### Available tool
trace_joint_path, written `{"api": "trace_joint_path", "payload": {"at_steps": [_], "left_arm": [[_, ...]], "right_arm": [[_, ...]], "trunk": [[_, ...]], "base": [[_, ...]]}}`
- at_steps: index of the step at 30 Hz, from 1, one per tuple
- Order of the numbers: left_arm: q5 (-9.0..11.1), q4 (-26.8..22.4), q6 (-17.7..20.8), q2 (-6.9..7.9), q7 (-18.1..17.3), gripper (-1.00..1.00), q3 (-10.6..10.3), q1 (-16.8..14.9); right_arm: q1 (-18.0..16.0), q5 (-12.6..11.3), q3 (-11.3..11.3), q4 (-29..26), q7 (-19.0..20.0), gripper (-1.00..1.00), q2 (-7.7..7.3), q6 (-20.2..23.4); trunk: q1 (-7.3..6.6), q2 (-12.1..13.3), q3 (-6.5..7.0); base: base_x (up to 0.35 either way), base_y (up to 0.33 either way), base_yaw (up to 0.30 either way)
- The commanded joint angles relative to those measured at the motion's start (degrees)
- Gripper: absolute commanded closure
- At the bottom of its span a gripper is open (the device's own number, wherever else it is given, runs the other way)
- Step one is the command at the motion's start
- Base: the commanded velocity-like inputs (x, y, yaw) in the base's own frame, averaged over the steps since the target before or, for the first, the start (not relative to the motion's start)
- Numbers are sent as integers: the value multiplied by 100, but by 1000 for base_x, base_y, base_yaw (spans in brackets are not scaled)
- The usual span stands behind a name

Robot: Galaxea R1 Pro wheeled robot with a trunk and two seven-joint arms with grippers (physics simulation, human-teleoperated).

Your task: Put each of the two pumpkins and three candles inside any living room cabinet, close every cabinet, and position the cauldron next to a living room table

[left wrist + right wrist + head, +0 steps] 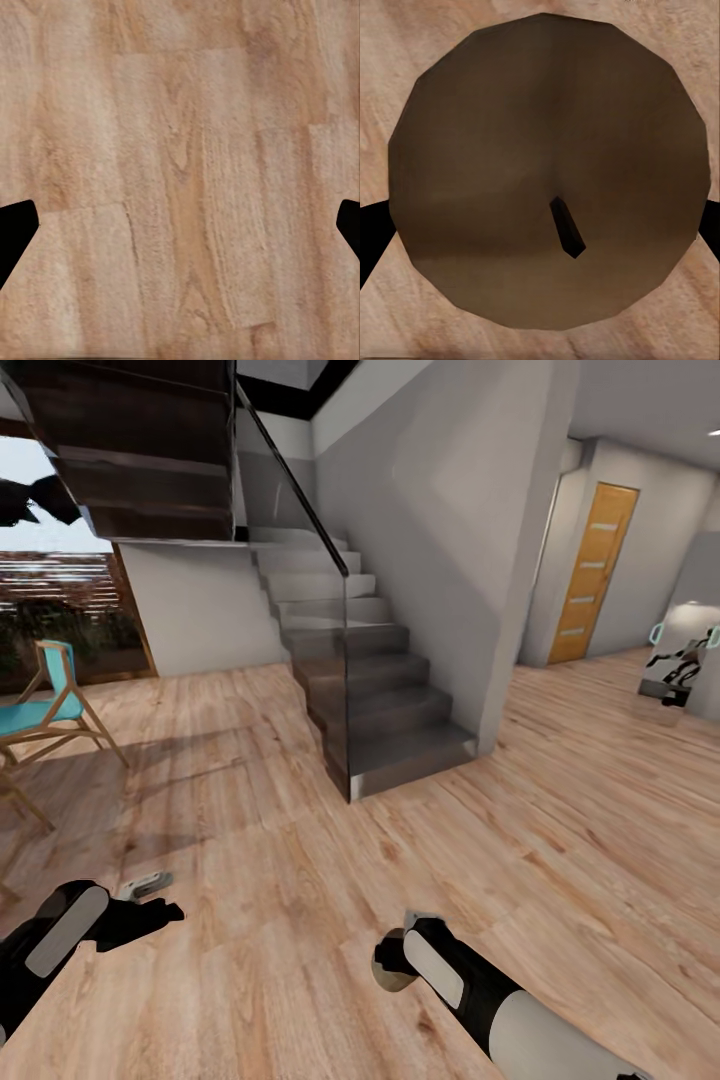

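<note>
With the stubby tan-grey cylindrical candle [547, 169] clamped in the right hand [395, 960] and the left hand [180, 225] spread empty above the light wooden plank floor [560, 840], drive steadily, keeping the grip firm until a cabinet appears.

Floor [560, 840] — pale grained wood, matt; candle [547, 172] — smooth, dull tan.

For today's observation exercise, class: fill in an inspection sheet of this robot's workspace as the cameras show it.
Surface: bare wooden floor.
Job's things: one candle, wick visible, held between the right hand's fingers.
Clutter: nothing seen.
Hands: left hand open, nothing in it, above floor; right hand shut on the candle.
Cables: nothing seen.
Surroundings: staircase with glass balustrade, teal chair, orange door.
</note>
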Motion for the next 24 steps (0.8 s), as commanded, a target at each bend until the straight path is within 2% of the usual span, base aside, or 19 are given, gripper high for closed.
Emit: {"api": "trace_joint_path", "payload": {"at_steps": [1, 24], "left_arm": [[59, -4, 1, 6, 54, -100, -20, -6], [59, -11, -1, -46, 57, -100, -29, -6]], "right_arm": [[-6, -47, 25, -10, -52, 100, -4, 2], [-6, -47, 25, -10, -52, 100, 2, 2]], "trunk": [[-1, -3, -3], [-1, -3, 51]], "base": [[-6, 0, 280], [0, 0, 281]]}}
